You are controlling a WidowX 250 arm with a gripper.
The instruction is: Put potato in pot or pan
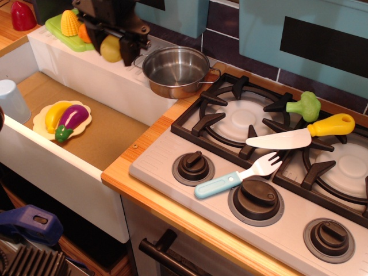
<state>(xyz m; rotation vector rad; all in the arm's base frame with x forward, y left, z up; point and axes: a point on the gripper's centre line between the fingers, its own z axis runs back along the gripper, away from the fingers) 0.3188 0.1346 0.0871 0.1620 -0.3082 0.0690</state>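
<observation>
My black gripper (112, 47) is shut on the small yellow potato (110, 49) and holds it in the air above the white sink ledge, just left of the pot. The shiny steel pot (176, 71) stands empty on the counter at the stove's back left corner, with small loop handles at its sides. The potato is left of the pot's rim and apart from it.
A plate (43, 122) with a banana and a purple eggplant (70, 119) lies in the sink. Corn (69, 23) sits on a green board at the back. A knife (299, 135), a fork (237, 176) and broccoli (306, 106) lie on the stove. A blue cup (11, 100) stands at the left.
</observation>
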